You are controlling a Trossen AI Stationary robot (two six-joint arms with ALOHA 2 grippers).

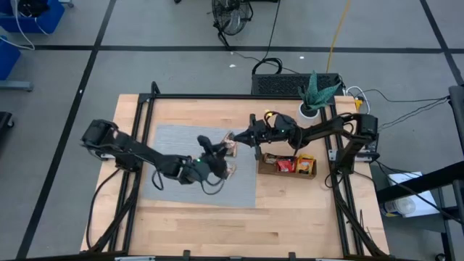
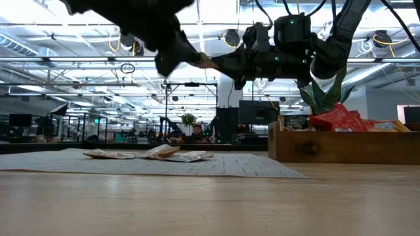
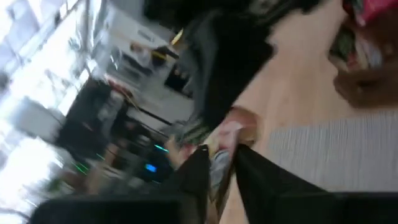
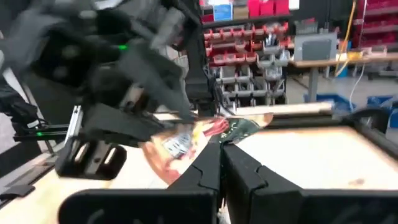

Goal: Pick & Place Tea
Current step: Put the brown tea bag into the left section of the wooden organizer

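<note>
One tea sachet (image 1: 230, 142), red, white and green, hangs in the air above the grey mat (image 1: 174, 145) between my two grippers. My right gripper (image 4: 219, 144) comes from the tray's side and is shut on it. My left gripper (image 3: 219, 154) comes from the mat's side, its fingers a little apart on either side of the sachet's other end (image 3: 219, 168). A few more sachets (image 2: 154, 154) lie flat on the mat. Others stand in the wooden tray (image 1: 270, 167). My left gripper: whether its fingers touch the sachet I cannot tell, as the view is blurred. My right gripper pinches the sachet's edge (image 4: 227, 129) nearest the tray between its two fingertips. The fingers (image 2: 226, 63) reach about level from the table's right. The sachet (image 2: 207, 62) is lifted clear, well above the mat.
The three-compartment tray (image 2: 328, 147) stands right of the mat, holding red and yellow packets (image 1: 306, 165). A potted plant (image 1: 317, 93) sits at the far right corner. Bare wood (image 1: 239, 232) stretches along the table's near side.
</note>
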